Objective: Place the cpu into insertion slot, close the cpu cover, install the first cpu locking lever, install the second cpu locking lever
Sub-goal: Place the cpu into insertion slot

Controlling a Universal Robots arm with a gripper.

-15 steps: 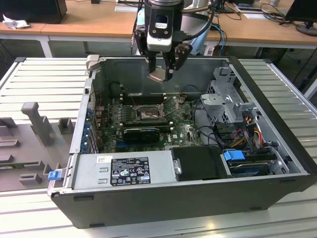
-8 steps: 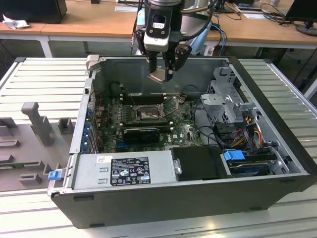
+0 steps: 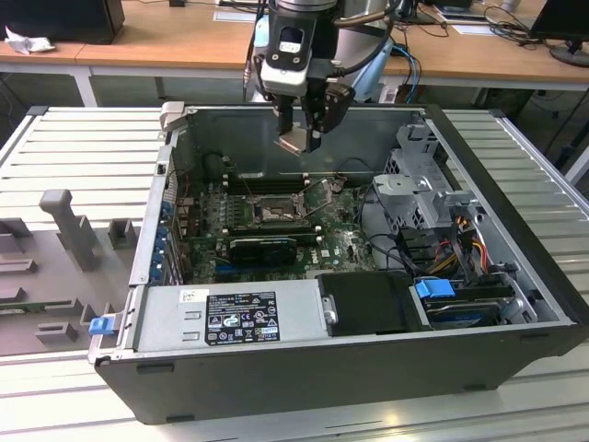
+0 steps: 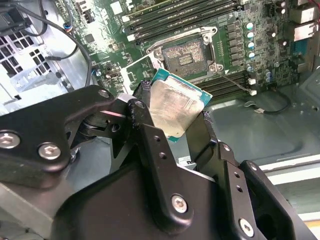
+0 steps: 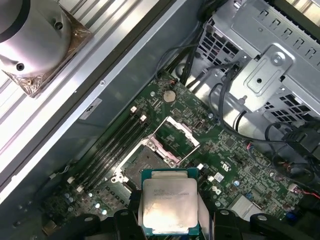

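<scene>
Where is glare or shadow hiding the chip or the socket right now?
Second wrist view: the chip shines pale in the gripper, and the socket is evenly lit. First wrist view: soft sheen on the chip, socket readable. Exterior view: the socket lies dim inside the case.

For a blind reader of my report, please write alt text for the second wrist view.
The gripper clamps the cpu, silver top showing, between its black jaws above the green motherboard. Just beyond the chip sits the empty insertion slot, with long memory slots beside it.
</scene>
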